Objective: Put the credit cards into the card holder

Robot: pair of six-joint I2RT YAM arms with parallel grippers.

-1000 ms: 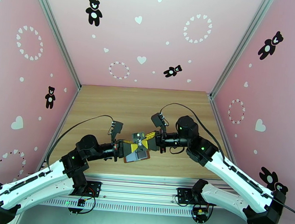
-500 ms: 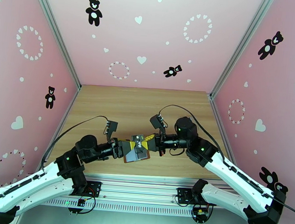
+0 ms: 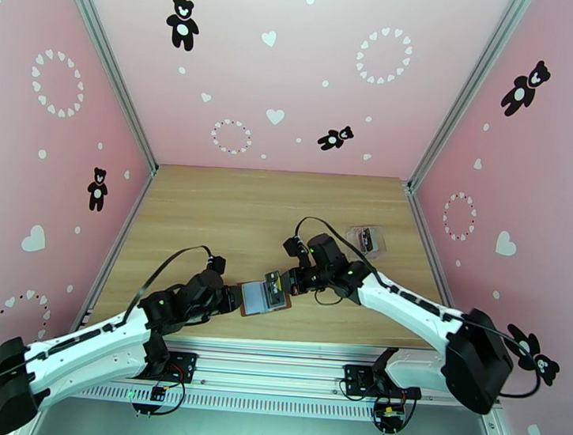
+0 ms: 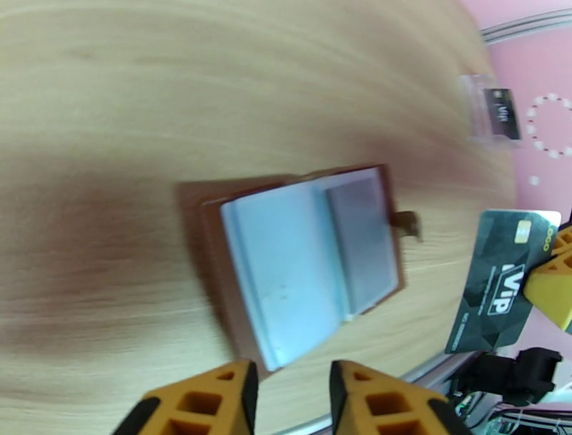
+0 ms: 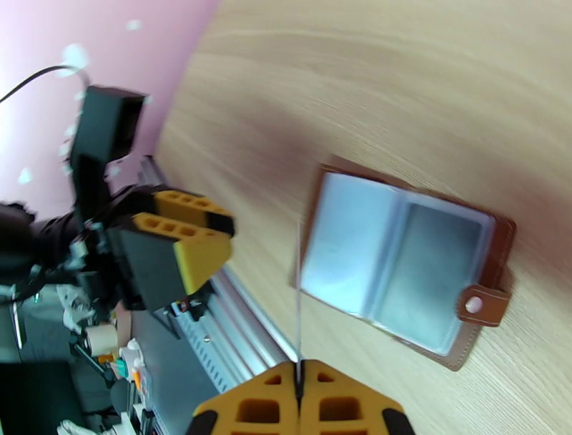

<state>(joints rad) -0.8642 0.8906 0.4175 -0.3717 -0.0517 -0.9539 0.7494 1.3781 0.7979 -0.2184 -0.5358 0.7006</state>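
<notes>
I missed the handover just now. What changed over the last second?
The left gripper let go of the credit card and drew back towards its base, now open and empty. The right gripper closed on the card and came down lower beside the card holder. The card holder stayed open on the table.

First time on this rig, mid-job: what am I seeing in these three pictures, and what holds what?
Two robot arms mounted on a metal rail along the front edge of a wooden table, each ending in a two-finger gripper. One picture looks down from above and behind them; the other two come from cameras on the wrists. On the table lies the open brown card holder, and farther right a clear box holding another card. The right gripper is shut on a black credit card, edge-on in its own camera. The left gripper hangs near the holder, jaws slightly apart, empty.
</notes>
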